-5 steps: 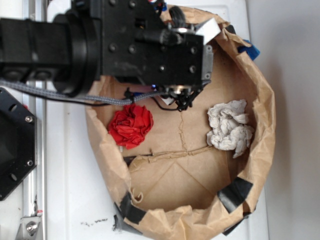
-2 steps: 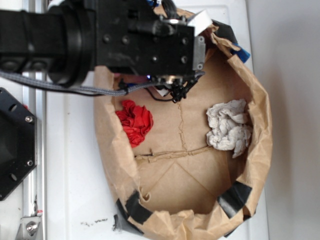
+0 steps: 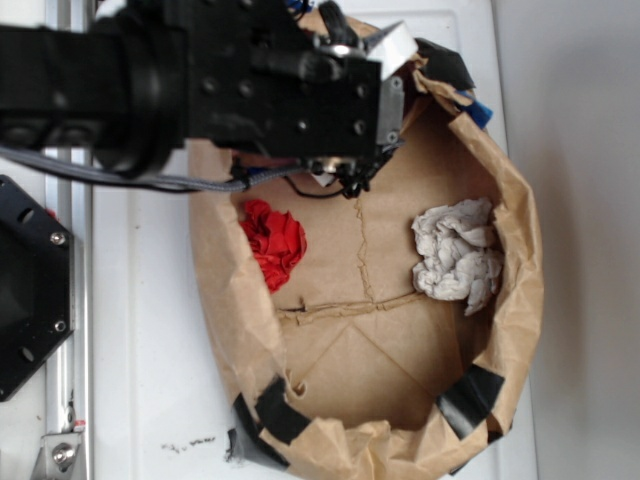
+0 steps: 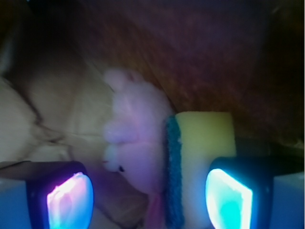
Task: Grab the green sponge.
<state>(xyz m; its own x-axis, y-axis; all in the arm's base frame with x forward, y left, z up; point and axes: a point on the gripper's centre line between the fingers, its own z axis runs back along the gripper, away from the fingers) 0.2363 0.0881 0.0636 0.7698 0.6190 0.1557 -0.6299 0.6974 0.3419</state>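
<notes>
A brown paper bag (image 3: pixel 520 250) with a rolled rim lay on the white table (image 3: pixel 140 350), holding a grey-white paper ball (image 3: pixel 457 255) at right and a red paper ball (image 3: pixel 273 243) at left. The black arm (image 3: pixel 200 85) reached over the bag's upper wall. In the wrist view the gripper (image 4: pixel 147 200) stood spread, its lit fingers (image 4: pixel 70 200) well apart, with the green sponge (image 4: pixel 202 143), yellow with a green edge, just beside a pink plush toy (image 4: pixel 133 138) between them.

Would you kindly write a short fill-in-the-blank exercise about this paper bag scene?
1. The crumpled paper ball by the bag's left wall is ___.
2. In the wrist view, the sponge's foam is ___ with a green scrub edge.
3. The ___ toy lies just left of the sponge.
Missing words: red; yellow; pink
</notes>
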